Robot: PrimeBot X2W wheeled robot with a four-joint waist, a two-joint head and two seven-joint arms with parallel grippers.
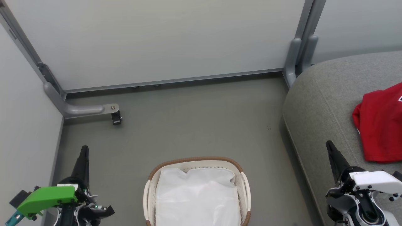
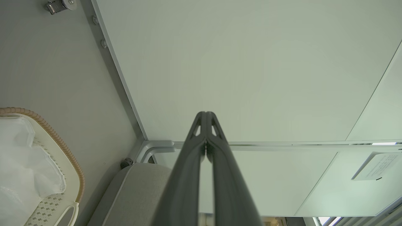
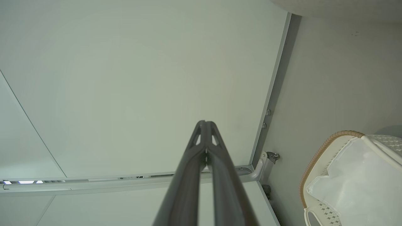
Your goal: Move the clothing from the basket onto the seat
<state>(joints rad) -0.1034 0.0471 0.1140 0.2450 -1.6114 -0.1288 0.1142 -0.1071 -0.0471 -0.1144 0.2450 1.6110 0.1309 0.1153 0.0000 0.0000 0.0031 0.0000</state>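
Note:
The white basket (image 1: 150,191) with a brown woven rim stands on the floor at the bottom centre, holding a plain white sheet (image 1: 198,197). Red clothing (image 1: 380,125) lies on the grey seat (image 1: 326,94) at the right edge, partly cut off by the frame. My left gripper (image 1: 84,150) is shut and empty, left of the basket. Over the seat's front edge my right gripper (image 1: 329,146) is shut and empty, a little left of the clothing. The wrist views show the left gripper (image 2: 205,113) and the right gripper (image 3: 204,122) with tips together, and the basket (image 2: 75,175) (image 3: 317,157) at their edges.
Pale partition panels (image 1: 157,40) on grey metal frames wall in the floor at the back and left. A grey foot with a small castor (image 1: 116,116) juts onto the floor at the left. Open grey floor (image 1: 194,125) lies between basket and panels.

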